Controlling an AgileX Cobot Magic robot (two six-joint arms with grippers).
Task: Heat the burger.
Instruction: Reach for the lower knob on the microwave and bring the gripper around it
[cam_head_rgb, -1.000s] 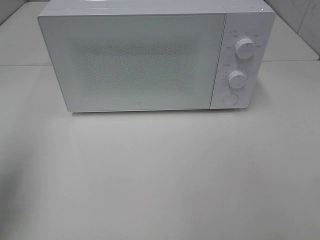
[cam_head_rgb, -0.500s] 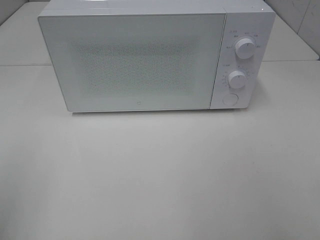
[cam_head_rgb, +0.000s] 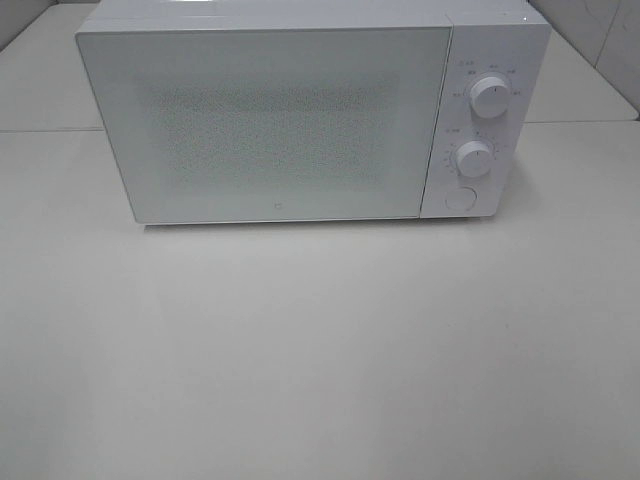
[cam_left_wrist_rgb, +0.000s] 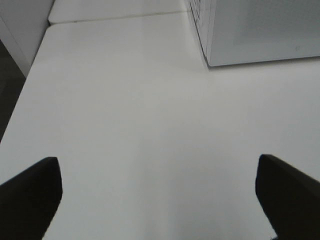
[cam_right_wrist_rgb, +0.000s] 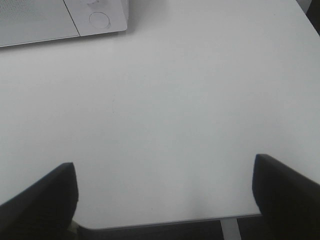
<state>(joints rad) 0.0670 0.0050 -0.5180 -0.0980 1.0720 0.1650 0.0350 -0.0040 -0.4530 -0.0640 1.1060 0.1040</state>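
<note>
The burger is out of view in every frame. A white microwave (cam_head_rgb: 300, 110) stands at the back of the table with its door shut; its frosted door hides the inside. Two round knobs (cam_head_rgb: 490, 97) and a round button (cam_head_rgb: 460, 198) sit on its right panel. My left gripper (cam_left_wrist_rgb: 157, 200) is open over bare table, with the microwave's corner (cam_left_wrist_rgb: 260, 35) beyond it. My right gripper (cam_right_wrist_rgb: 165, 200) is also open over the table's near edge, and the microwave's button (cam_right_wrist_rgb: 99, 20) shows far off. Neither gripper appears in the exterior high view.
The white table (cam_head_rgb: 320, 350) stretches in front of the microwave. Its left edge (cam_left_wrist_rgb: 20, 100) and its near edge (cam_right_wrist_rgb: 165, 222) drop off to a dark floor. A seam (cam_head_rgb: 40, 130) runs across the tabletop behind.
</note>
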